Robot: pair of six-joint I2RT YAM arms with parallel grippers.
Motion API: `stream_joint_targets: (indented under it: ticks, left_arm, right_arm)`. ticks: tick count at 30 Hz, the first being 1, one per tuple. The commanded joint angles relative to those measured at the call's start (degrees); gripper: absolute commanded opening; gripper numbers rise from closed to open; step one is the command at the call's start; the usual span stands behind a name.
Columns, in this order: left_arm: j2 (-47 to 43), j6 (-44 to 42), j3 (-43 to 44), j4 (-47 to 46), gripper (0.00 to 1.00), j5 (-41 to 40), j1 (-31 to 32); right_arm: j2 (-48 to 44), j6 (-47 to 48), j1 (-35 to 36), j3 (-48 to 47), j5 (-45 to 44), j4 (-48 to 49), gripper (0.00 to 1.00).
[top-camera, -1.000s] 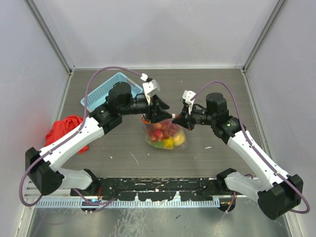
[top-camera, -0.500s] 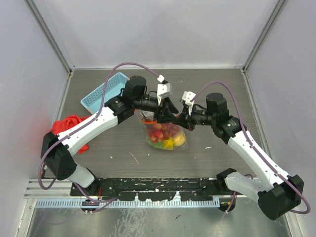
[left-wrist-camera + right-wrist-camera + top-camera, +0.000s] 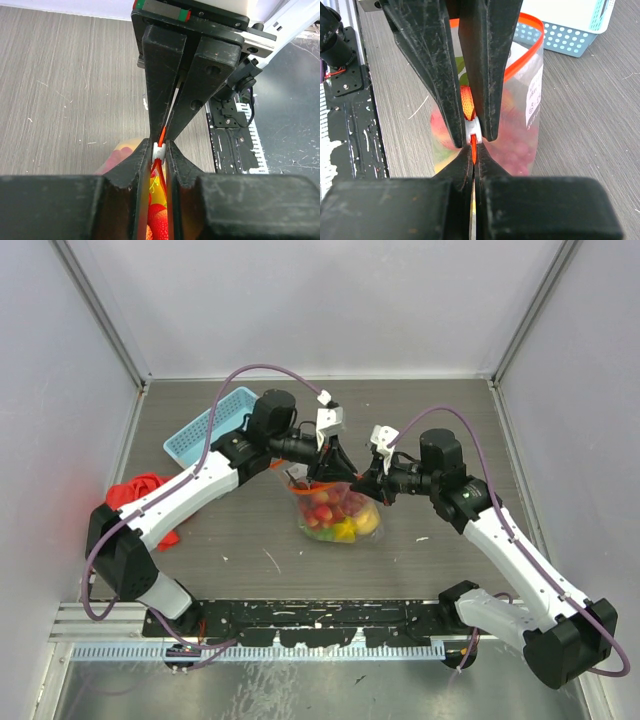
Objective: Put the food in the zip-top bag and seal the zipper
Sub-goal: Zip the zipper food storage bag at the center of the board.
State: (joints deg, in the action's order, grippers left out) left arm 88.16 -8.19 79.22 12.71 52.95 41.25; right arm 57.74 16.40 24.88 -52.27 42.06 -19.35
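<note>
Though unseen overhead, zipper slider (image 3: 158, 149) pinched.

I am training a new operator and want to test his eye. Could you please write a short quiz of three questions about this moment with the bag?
1. True or false: the small toy fruits are inside the clear wrinkly plastic zip-top bag.
2. What does the left tool pinch?
A. the red-orange zipper strip at the bag's mouth
B. the red cloth
C. the light-blue plastic mesh basket
3. Fill in the missing word: the right tool is ____ (open or shut) on the same strip.

Key: 1 true; 2 A; 3 shut.
</note>
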Motion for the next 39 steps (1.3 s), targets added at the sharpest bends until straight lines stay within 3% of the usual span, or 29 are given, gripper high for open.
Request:
stream_joint_targets:
  ticks: [1, 5, 20, 30, 39]
  left_arm:
    - [-0.8, -0.1, 1.1, -0.3, 0.13, 2.1, -0.3]
    - [-0.8, -1.3, 1.1, 1.6, 0.0, 1.6, -0.5]
    - [-4.1, -6.5, -0.7, 12.0, 0.0, -8.0, -3.7]
    - [-5.8, -6.8, -2.5, 12.4, 0.0, -9.4, -5.9]
    - [-5.3, -7.0, -3.1, 13.2, 0.0, -10.9, -7.0]
  right_arm:
    - [-1.8, 0.3, -0.3, -2.4, 0.4, 3.6, 0.01]
    - [-2.2, -0.1, -0.3, -2.4, -0.8, 3.6, 0.01]
    - [-5.2, -5.6, -1.4, -4.5, -15.6, 0.8, 0.01]
    - [-6.0, -9.7, -2.9, -6.7, -29.3, -1.9, 0.01]
    - [-6.0, -12.4, -4.8, -7.7, -35.9, -3.8, 0.01]
